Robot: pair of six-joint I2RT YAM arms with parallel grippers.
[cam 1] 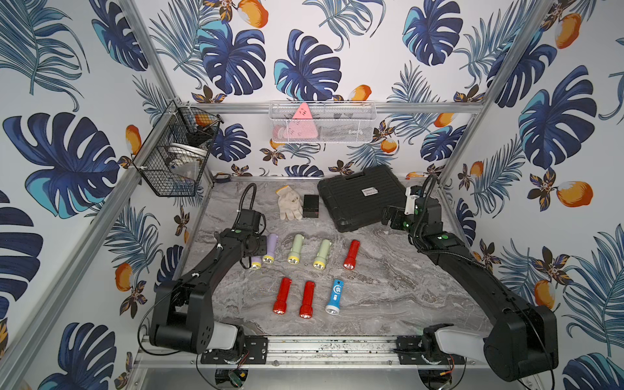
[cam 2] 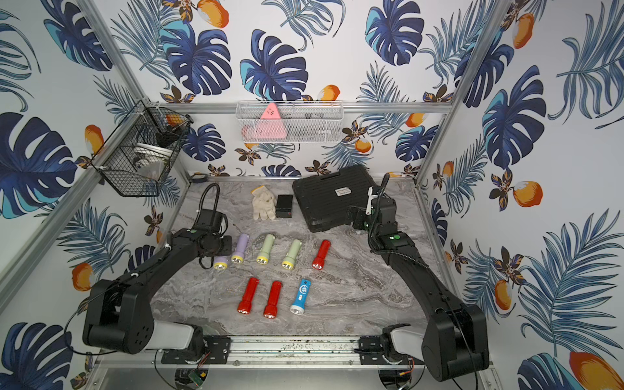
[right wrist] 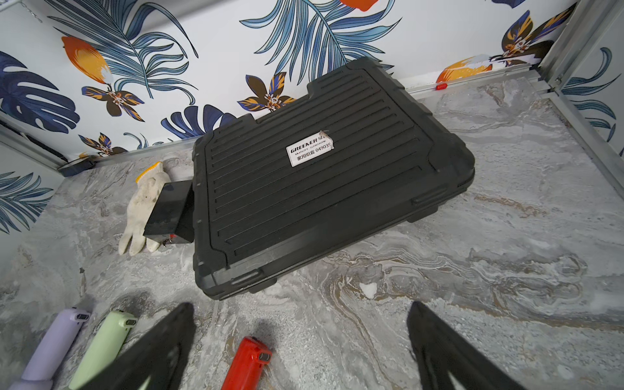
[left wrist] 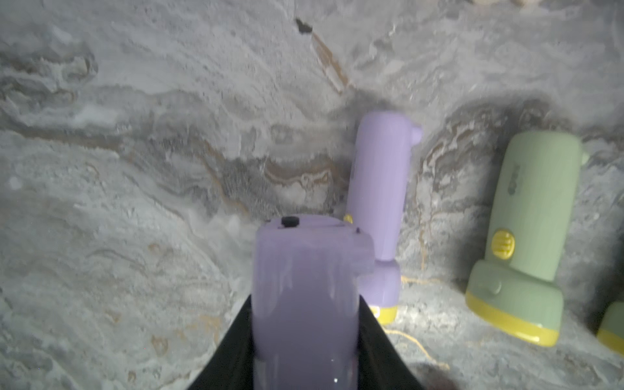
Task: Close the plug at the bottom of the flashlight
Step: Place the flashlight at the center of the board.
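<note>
Left gripper [left wrist: 305, 320] was clamped on purple flashlight [left wrist: 304, 270] at left end of back row, over marbled tabletop [cam 1: 388, 287]. Yellow head pointed toward robot's base; tail end faced away from wrist camera, plug state could not be told. Second purple flashlight [cam 1: 271, 248] lay just beside it, green flashlight [left wrist: 526, 236] next over. Right gripper [right wrist: 300, 305] hovered with jaws spread wide, empty, near black case [right wrist: 320, 189] at back right.
</note>
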